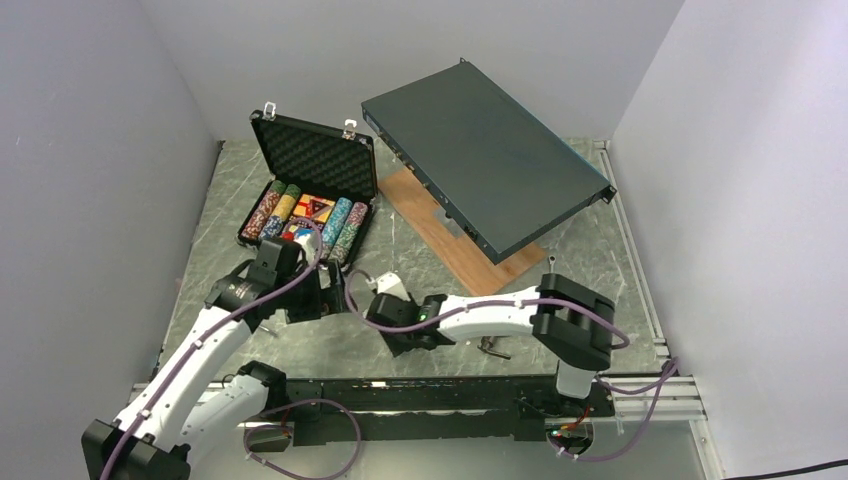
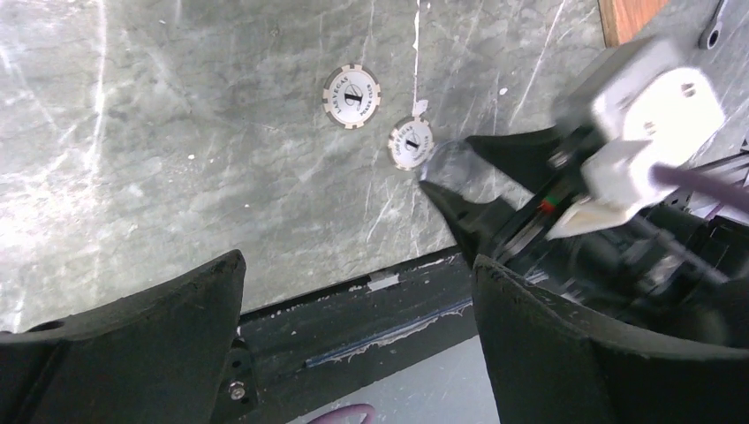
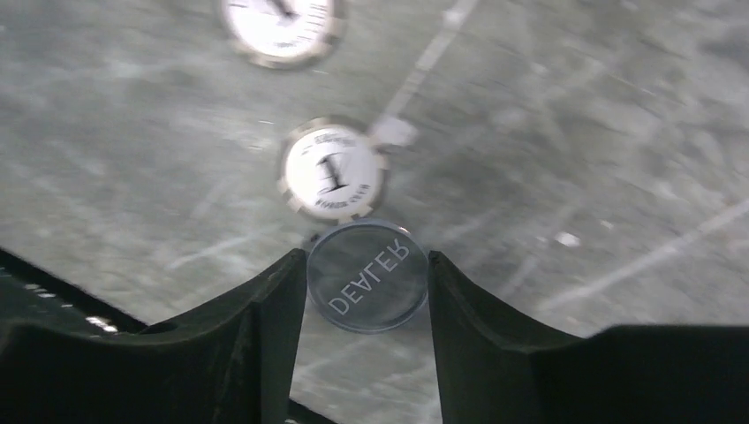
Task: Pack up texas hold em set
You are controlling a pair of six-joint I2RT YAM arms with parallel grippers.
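The arms [image 1: 200,358] are white with black joints, strung with purple cables [image 1: 300,403], ending in matte black pincer fingers [image 3: 256,344].

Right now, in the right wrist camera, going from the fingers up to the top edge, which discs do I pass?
Clear DEALER button, between the right gripper's fingers → white chip marked 1, just beyond it → second white chip, cut off by the top edge.

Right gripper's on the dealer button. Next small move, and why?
Probably finish closing, then lift straight up: the right gripper is closing on the dealer button from both sides, and a white chip lies right beside it, so sliding sideways could knock that chip.
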